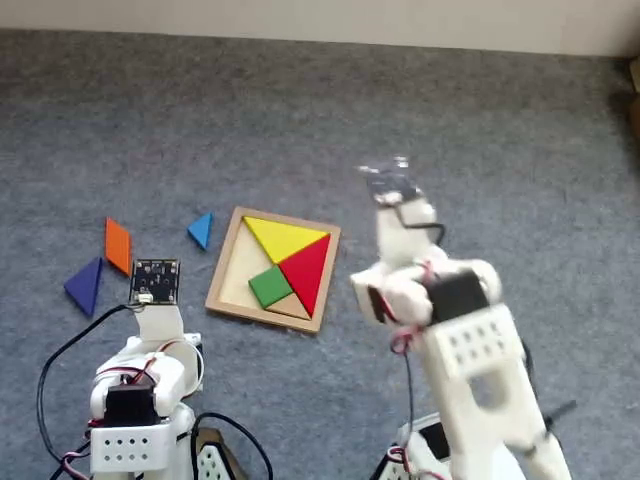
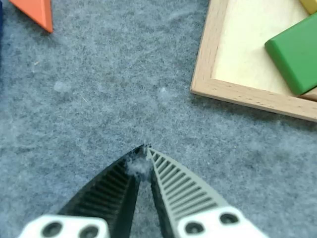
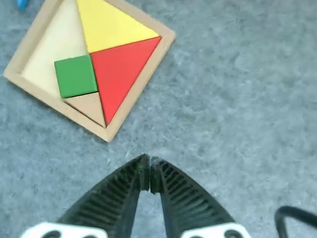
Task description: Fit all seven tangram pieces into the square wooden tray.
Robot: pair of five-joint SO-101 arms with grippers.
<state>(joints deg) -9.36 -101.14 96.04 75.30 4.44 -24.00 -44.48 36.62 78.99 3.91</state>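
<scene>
Four in tray (image 1: 223, 258): yellow (image 1: 282, 238), red (image 1: 312, 268), green (image 1: 269, 286), tan (image 1: 293, 305).
Waiting left: orange (image 1: 118, 245), blue (image 1: 201, 231), purple (image 1: 85, 285).
Left gripper (image 2: 144, 151), right gripper (image 3: 148, 161): I'm reading both closed.

In the high view, the right gripper (image 1: 385, 180) was a blur just right of centre, and we could not read its jaws there. At lower left a camera board (image 1: 155, 281) covered whatever lay beneath it. The left arm (image 1: 130, 420) and right arm (image 1: 480, 390) ran off the bottom edge.

In the left wrist view the picture's edge cut the tray (image 2: 207, 59), the green square (image 2: 297, 52), the orange piece (image 2: 37, 10) and the yellow piece (image 2: 311, 4). A dark blue strip (image 2: 1, 10) was too thin for us to identify.

In the right wrist view the edge clipped the tray, the yellow piece, a blue scrap (image 3: 22, 4) and a black cable (image 3: 292, 215).
</scene>
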